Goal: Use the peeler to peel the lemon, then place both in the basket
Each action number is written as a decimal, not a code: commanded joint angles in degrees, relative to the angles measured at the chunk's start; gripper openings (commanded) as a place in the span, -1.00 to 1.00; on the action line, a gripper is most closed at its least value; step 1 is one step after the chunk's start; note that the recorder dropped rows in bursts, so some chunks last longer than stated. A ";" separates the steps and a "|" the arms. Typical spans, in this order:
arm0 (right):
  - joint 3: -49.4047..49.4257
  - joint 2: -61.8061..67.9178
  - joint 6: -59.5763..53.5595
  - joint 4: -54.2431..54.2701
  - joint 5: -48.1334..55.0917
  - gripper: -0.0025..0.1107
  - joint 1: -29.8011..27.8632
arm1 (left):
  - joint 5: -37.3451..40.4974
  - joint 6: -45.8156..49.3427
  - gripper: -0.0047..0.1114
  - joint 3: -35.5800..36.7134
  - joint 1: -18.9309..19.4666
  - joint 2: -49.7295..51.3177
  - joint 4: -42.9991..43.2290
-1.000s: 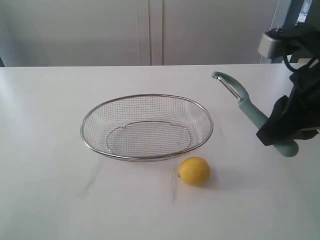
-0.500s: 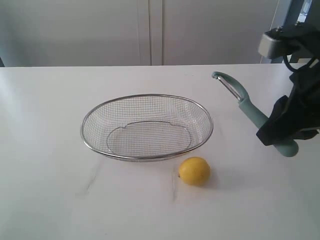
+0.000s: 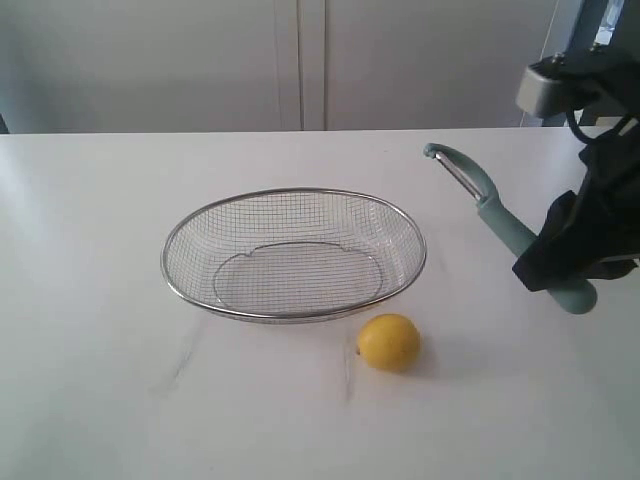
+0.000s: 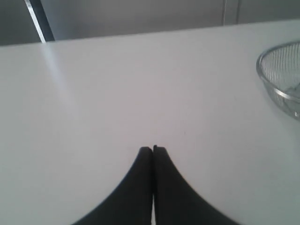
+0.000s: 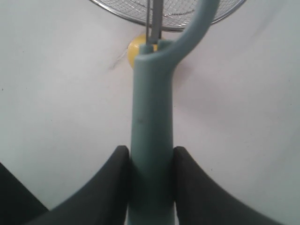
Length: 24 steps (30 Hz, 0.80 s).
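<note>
The yellow lemon (image 3: 389,342) lies on the white table just in front of the wire mesh basket (image 3: 294,254), near its right end. My right gripper (image 3: 552,268) is shut on the handle of the pale teal peeler (image 3: 495,215), held above the table at the right with its hooked blade head pointing up and left. In the right wrist view the peeler (image 5: 151,126) sits between both fingers (image 5: 112,173), with the lemon (image 5: 132,51) and basket rim (image 5: 126,18) beyond it. My left gripper (image 4: 153,149) is shut and empty over bare table; it is outside the exterior view.
The basket's rim (image 4: 274,86) shows at the edge of the left wrist view. The white table (image 3: 100,300) runs back to a pale wall. My right arm's dark body (image 3: 600,200) fills the right edge of the exterior view.
</note>
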 commanded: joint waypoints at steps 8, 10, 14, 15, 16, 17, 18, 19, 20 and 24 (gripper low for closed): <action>0.28 -0.38 0.31 0.39 -0.50 -0.96 -0.68 | -29.35 -0.25 -0.92 0.21 -0.29 -0.27 -0.13; 0.28 -0.38 0.31 0.39 -0.50 -0.96 -0.68 | -30.40 -0.25 -0.92 0.21 -0.29 -0.27 -0.13; 0.28 -0.38 0.31 0.39 -0.50 -0.96 -0.68 | -30.08 -0.25 -0.92 0.21 -0.29 -0.27 -0.13; 0.28 -0.38 0.31 0.39 -0.50 -0.96 -0.68 | -30.08 -0.25 -0.92 0.21 -0.29 -0.27 -0.13; 0.28 -0.38 0.31 0.39 -0.50 -0.96 -0.68 | -30.08 -0.25 -0.92 0.21 -0.29 -0.27 -0.13; 0.28 -0.38 0.31 0.39 -0.50 -0.96 -0.68 | -30.08 -0.25 -0.92 0.21 -0.29 -0.27 -0.13; 0.28 -0.38 0.31 0.39 -0.50 -0.96 -0.68 | -30.08 -0.25 -0.92 0.21 -0.29 -0.27 -0.13; 0.28 -0.38 0.31 0.39 -0.50 -0.96 -0.68 | -30.08 -0.25 -0.92 0.21 -0.29 -0.27 -0.13; 0.28 -0.38 0.31 0.39 -0.50 -0.96 -0.68 | -30.08 -0.25 -0.92 0.21 -0.29 -0.27 -0.13; 0.28 -0.38 0.31 0.39 -0.50 -0.96 -0.68 | -31.39 -0.25 -0.92 0.21 -0.29 -0.27 -0.13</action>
